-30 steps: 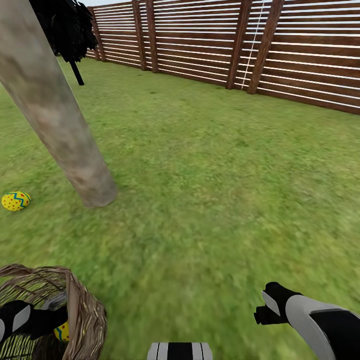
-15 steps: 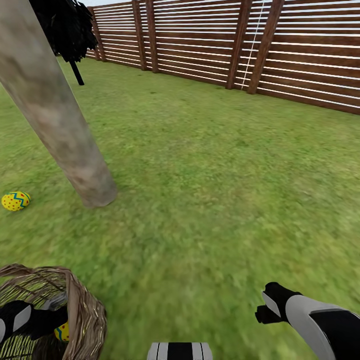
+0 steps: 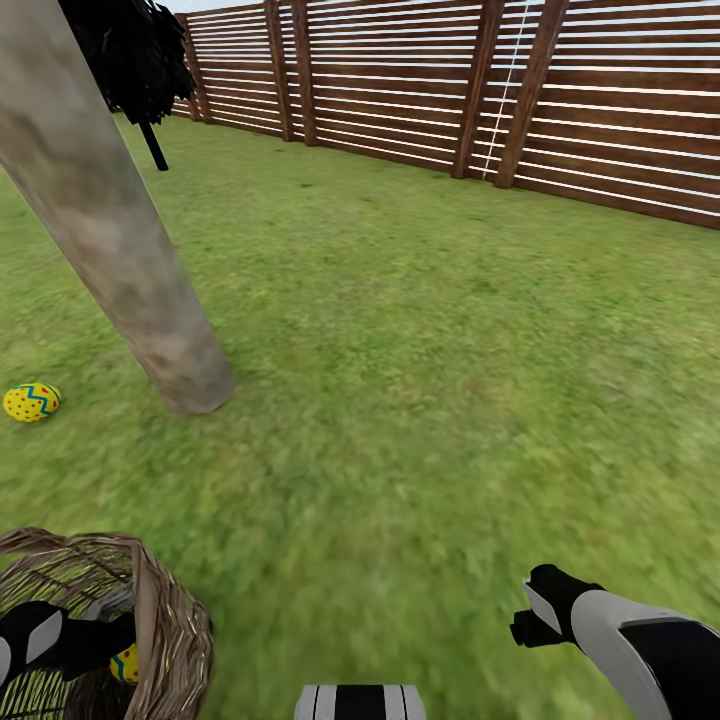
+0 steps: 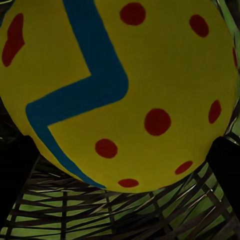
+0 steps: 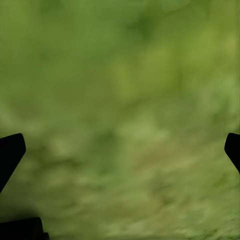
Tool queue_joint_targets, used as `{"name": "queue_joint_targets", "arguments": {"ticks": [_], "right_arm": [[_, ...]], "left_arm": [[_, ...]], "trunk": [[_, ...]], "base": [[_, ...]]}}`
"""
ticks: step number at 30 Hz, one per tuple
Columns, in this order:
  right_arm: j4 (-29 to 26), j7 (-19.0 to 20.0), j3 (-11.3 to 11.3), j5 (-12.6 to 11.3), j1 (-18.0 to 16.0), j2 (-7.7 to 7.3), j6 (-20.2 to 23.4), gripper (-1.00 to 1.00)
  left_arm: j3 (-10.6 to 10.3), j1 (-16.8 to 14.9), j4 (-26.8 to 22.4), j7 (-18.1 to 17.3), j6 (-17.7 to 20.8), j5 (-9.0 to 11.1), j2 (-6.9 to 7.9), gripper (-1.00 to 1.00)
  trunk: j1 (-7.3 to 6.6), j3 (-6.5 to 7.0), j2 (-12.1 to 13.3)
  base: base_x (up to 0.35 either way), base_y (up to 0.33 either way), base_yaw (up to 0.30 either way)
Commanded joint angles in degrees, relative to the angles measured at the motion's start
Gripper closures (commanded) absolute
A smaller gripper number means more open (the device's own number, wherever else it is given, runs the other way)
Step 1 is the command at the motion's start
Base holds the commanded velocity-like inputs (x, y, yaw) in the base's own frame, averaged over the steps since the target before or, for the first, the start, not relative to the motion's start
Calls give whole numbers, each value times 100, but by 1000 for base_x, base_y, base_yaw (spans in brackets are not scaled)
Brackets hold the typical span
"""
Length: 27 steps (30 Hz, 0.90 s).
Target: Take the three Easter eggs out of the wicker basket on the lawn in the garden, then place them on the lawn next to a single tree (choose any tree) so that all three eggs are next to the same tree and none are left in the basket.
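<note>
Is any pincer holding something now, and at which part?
The left pincer, inside the wicker basket, brackets an Easter egg at its two sides; firm grip cannot be told. The right pincer holds nothing.

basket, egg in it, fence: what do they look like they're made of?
Wicker basket: woven brown wicker, matte, strands and gaps visible.
Egg in the basket: smooth, hard-looking shell, painted yellow with red dots and a blue zigzag, slight sheen; could be plastic or painted shell.
Fence: dark brown horizontal wooden slats on posts, stained look.
</note>
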Motion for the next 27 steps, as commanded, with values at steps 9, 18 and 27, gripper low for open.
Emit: {"name": "queue_joint_targets", "arguments": {"ticks": [9, 18, 27], "right_arm": [[9, 6, 19, 22, -6, 1, 12, -100], [9, 6, 24, 22, -6, 2, 12, -100], [9, 6, 20, 22, -6, 2, 12, -100]], "left_arm": [[44, -5, 15, -17, 2, -59, -1, 100], [44, -5, 17, -17, 2, -58, -31, 100], [44, -5, 17, -17, 2, -59, -48, 100]], "trunk": [[-1, -5, -2], [-1, -5, -2], [-1, -5, -2]], "base": [[0, 0, 0], [0, 0, 0], [0, 0, 0]]}}
